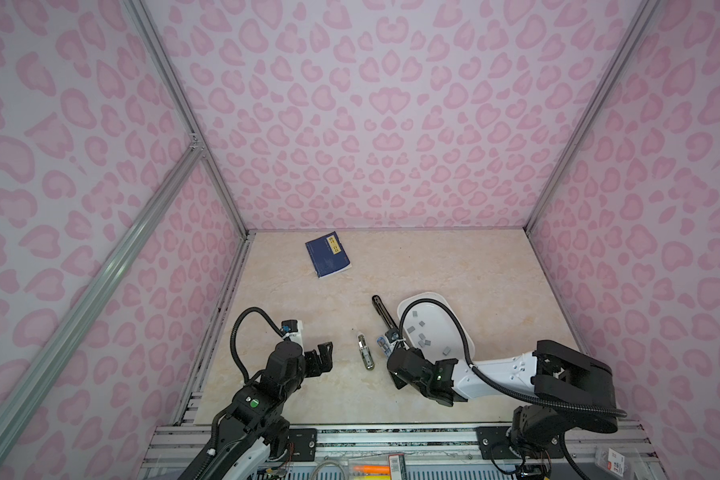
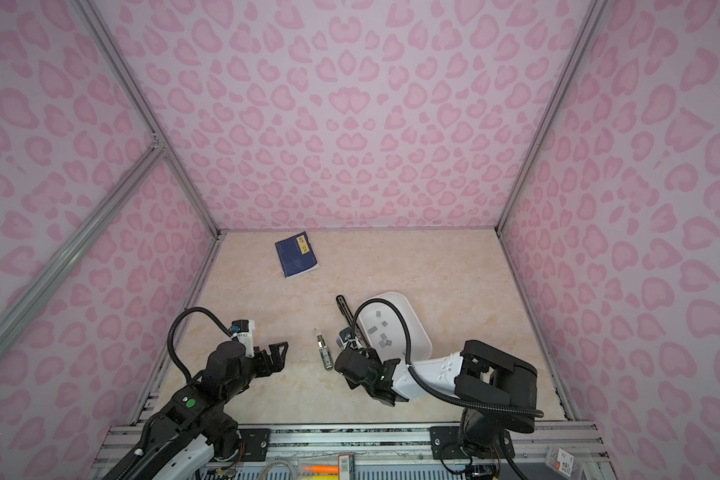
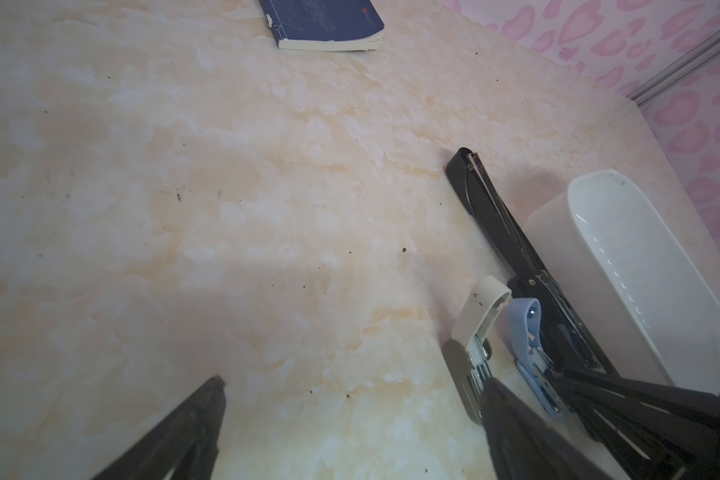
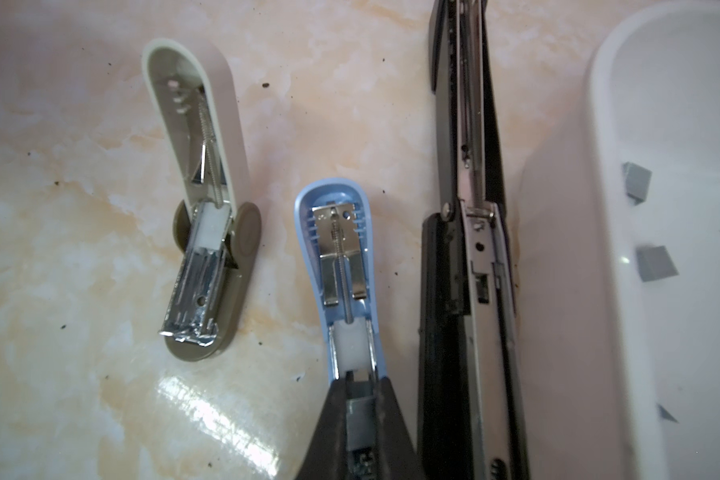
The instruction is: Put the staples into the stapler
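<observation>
The blue stapler point(image 4: 341, 266) lies open flat on the table point(image 1: 433, 266), its spring and metal plate bared and a white pusher in its channel. Its long axis runs front to back, with the lid end towards the back wall. It is nearly parallel to the black stapler point(image 4: 470, 291) just beside it and to the olive stapler point(image 4: 208, 232) on its other side. The right gripper point(image 4: 360, 382) is closed over the channel, pinching what looks like a grey block point(image 4: 360, 419) (partly hidden by the fingers). Loose staples point(image 4: 655, 262) lie in the white tray point(image 4: 599, 124) beside the black stapler. The left gripper point(image 3: 352, 388) hangs wide open and empty near the olive stapler.
</observation>
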